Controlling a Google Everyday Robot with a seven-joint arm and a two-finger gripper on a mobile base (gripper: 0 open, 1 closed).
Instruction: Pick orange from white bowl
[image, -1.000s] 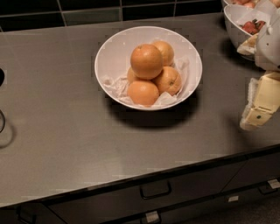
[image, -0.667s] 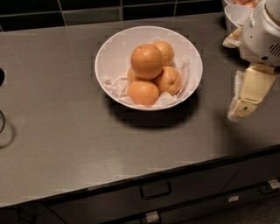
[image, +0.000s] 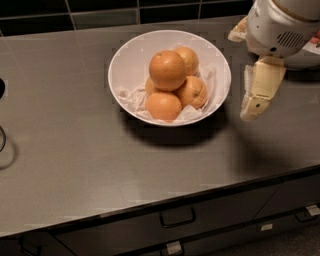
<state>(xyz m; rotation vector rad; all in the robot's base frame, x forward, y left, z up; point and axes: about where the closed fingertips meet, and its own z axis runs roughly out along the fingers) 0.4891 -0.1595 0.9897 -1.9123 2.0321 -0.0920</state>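
— Dark grey countertop (image: 75, 165), black tiles (image: 100, 12) behind, drawers (image: 177, 218) beneath. Starting where?

— With the orange (image: 167, 70): perched on top of the heap in the white bowl (image: 126, 55), highest and most exposed. Probably the easiest to take from above for that reason.

— Propped by what?

— By three smaller oranges (image: 191, 92) packed under and around, with crumpled paper (image: 131, 97) wedged against the bowl wall, most likely to stop rolling. Possibly a fourth fruit low on the left, mostly covered.

— And the gripper (image: 253, 109)?

— Hangs just beside the bowl's right rim, outside it, pointing down at the counter, touching neither bowl nor fruit. Needs to come up and over the rim, by the look of it. Open or closed: fully open.

— Hidden bits?

— Underside of the orange, floor of the bowl. Arm housing (image: 280, 25) cut off at the top edge, masking the far corner and leaving only a pale scrap (image: 238, 33) showing. Also a dark shape (image: 1, 87) cropped at the left edge, unnameable.
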